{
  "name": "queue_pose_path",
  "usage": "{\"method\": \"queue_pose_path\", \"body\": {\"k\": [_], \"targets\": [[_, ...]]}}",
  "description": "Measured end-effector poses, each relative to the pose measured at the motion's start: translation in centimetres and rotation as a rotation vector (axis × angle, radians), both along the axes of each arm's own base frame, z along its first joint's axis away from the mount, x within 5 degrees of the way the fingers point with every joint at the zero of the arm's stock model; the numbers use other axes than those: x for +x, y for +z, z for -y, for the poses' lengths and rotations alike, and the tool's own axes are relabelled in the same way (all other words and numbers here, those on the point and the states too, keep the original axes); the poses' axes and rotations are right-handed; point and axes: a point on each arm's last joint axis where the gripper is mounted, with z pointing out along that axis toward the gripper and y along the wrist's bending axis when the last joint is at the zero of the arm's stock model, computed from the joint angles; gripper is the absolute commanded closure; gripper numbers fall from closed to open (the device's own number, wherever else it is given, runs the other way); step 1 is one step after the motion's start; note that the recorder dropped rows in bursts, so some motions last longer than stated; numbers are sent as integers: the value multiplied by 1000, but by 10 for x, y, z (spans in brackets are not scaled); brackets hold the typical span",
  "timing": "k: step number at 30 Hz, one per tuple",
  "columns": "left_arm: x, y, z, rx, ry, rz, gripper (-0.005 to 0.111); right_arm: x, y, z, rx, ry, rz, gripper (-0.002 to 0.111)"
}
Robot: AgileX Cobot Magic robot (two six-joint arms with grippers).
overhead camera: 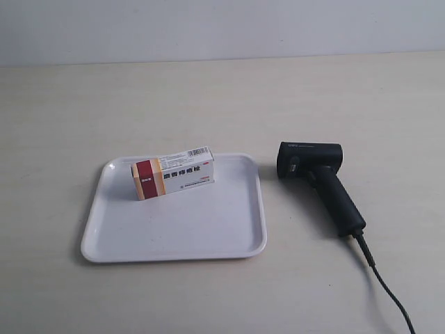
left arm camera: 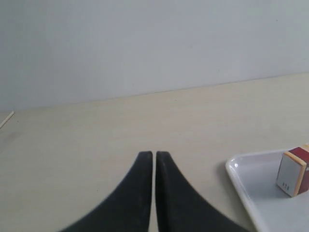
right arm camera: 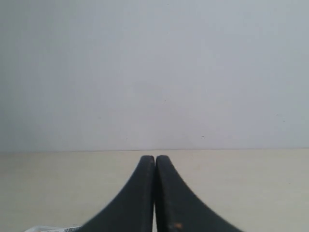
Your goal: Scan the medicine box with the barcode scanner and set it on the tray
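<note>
The white medicine box with its dark red and orange end lies on its side on the far part of the white tray. The black barcode scanner rests on the table just right of the tray, its cable trailing toward the near edge. No arm shows in the exterior view. In the left wrist view my left gripper is shut and empty, with the tray corner and the box end off to one side. My right gripper is shut and empty over bare table.
The table is pale wood-grain with a plain light wall behind it. A sliver of something white with a barcode-like print shows at the edge of the right wrist view.
</note>
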Motion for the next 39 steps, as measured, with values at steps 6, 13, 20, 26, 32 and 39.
{"method": "queue_pose_path", "body": {"k": [6, 13, 20, 26, 32, 39], "targets": [[0, -2, -2, -2, 41, -21, 102, 0, 0, 0, 0, 0, 0, 108], [0, -4, -4, -2, 63, -40, 102, 0, 0, 0, 0, 0, 0, 108], [0, -4, -4, -4, 63, -42, 102, 0, 0, 0, 0, 0, 0, 108], [0, -4, -4, -4, 63, -42, 102, 0, 0, 0, 0, 0, 0, 108], [0, -5, -4, -4, 64, -46, 102, 0, -4, 0, 19, 2, -16, 108], [0, -5, -4, -4, 64, -46, 102, -10, -77, 5, -15, -1, -128, 108]]}}
